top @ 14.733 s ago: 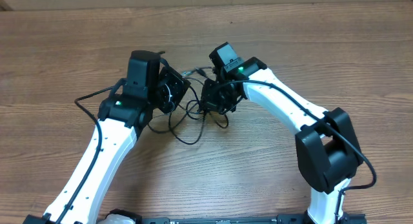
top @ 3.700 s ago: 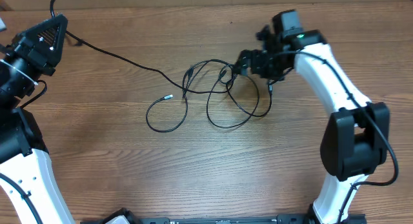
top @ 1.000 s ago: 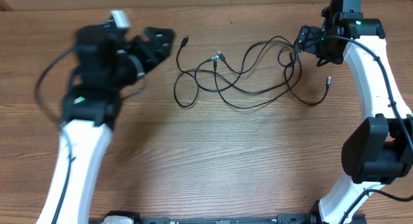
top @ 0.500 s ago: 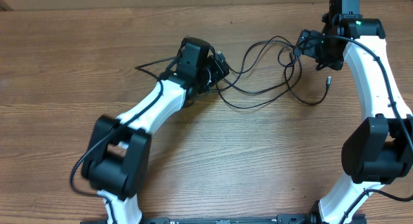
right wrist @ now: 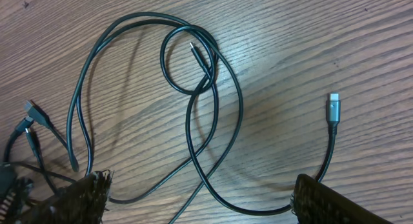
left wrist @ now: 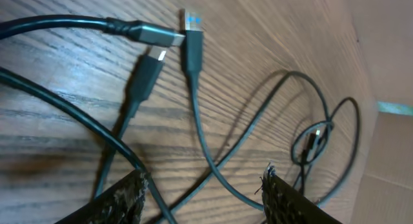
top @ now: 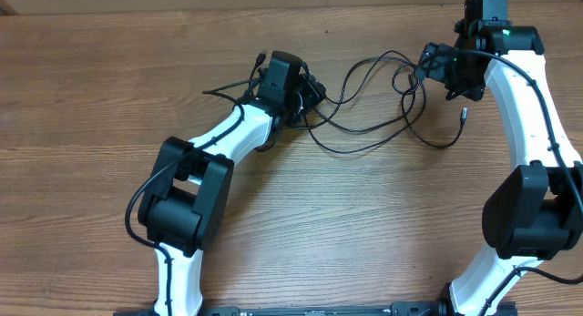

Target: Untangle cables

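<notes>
**Black cables [top: 364, 129] spread on the worktop [top: 364, 243], both sets of fingers released**

Overhead: I see the cables lying in loose, overlapping loops on the wood-grain worktop, strung between my two arms. The left arm reaches over the left end of the tangle and the right arm stands over the right end. One strand trails out to a silver plug [top: 462, 114], which lies apart from the loops, below the right wrist.

Left wrist: the left fingers [left wrist: 122, 198] stand apart and grasp nothing. Strands cross in the gap between them, lying on the wood. I cannot tell whether a pad touches any strand. Just beyond the fingers, three plug ends nearly meet tip to tip:
- a grey plug [left wrist: 158, 35]
- a black plug [left wrist: 150, 66] beside it
- a blue-tipped plug [left wrist: 191, 24]

Farther off, thin strands bunch into a small knot [left wrist: 313, 143].

Right wrist: the right fingers [right wrist: 329, 201] are spread wide and hold nothing. Strands run across the worktop between them. Ahead lies a small closed loop [right wrist: 169, 69] with a thin plug tip inside it, and longer strands cross over its lower edge. The silver plug lies alone to the right, its cord curving back towards one finger.
</notes>
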Motion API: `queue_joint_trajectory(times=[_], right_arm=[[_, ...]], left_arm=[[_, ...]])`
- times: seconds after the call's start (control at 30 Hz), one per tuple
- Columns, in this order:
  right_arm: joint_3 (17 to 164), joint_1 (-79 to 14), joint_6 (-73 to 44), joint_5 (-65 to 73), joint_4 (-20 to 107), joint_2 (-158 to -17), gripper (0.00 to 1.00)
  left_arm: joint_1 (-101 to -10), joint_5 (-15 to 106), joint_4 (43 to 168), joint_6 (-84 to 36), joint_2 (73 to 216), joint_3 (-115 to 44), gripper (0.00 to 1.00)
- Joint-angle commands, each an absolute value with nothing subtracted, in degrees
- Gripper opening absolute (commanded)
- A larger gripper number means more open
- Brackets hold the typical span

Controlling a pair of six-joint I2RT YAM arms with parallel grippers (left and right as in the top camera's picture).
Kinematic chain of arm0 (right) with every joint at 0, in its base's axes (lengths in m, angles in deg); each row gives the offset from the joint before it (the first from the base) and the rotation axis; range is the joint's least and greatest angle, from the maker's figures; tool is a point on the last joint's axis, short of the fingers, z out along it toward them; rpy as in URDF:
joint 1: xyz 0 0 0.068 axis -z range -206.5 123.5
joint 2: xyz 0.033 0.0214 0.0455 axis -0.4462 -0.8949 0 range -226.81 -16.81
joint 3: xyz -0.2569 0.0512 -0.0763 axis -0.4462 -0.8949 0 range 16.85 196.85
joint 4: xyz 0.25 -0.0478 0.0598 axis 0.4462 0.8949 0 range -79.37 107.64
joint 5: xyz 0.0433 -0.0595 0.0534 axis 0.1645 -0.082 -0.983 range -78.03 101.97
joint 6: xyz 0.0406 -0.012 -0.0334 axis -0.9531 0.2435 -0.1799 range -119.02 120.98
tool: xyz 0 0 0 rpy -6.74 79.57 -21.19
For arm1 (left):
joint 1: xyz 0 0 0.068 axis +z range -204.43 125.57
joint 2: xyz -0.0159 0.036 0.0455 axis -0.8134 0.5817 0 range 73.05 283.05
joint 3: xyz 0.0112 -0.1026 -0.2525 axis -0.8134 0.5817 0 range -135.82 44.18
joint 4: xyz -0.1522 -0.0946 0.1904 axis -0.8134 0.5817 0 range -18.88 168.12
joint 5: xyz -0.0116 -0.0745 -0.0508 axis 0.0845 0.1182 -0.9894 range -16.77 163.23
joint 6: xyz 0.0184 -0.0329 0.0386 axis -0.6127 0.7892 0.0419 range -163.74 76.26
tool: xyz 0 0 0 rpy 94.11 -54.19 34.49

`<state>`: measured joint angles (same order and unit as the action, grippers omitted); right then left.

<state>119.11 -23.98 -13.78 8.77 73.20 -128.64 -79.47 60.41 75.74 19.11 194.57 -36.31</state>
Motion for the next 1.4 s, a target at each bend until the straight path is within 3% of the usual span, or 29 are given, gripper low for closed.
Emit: queue_joint_trajectory(times=[0.0, 0.63, 1.17, 1.23, 1.27, 1.3, 1.37], right_arm=[[119.7, -23.9, -14.0, 8.4, 72.9, -128.3, 0.89], [119.7, -23.9, -14.0, 8.4, 73.0, -128.3, 0.89], [119.7, -23.9, -14.0, 8.4, 73.7, -128.3, 0.89], [119.7, -23.9, -14.0, 8.4, 74.0, -128.3, 0.89], [119.7, -23.9, -14.0, 8.4, 74.2, -128.3, 0.89], [119.7, -23.9, -14.0, 8.4, 74.3, -128.3, 0.89], [119.7, -23.9, -14.0, 8.4, 74.6, -128.3, 0.88]], left_arm=[[-79.9, 61.3, 75.9, 19.7, 195.6, -37.5, 0.58], [-81.9, 64.2, 77.3, 24.3, 198.7, -37.5, 0.59], [-84.7, 68.7, 71.6, 27.5, 205.0, -37.5, 0.45], [-84.8, 67.8, 69.4, 27.6, 206.5, -37.5, 0.30], [-84.8, 67.2, 68.9, 27.6, 206.8, -37.5, 0.12], [-84.8, 67.2, 69.0, 27.5, 206.9, -37.5, 0.04], [-84.4, 67.3, 68.5, 24.3, 206.7, -37.5, 0.04]])
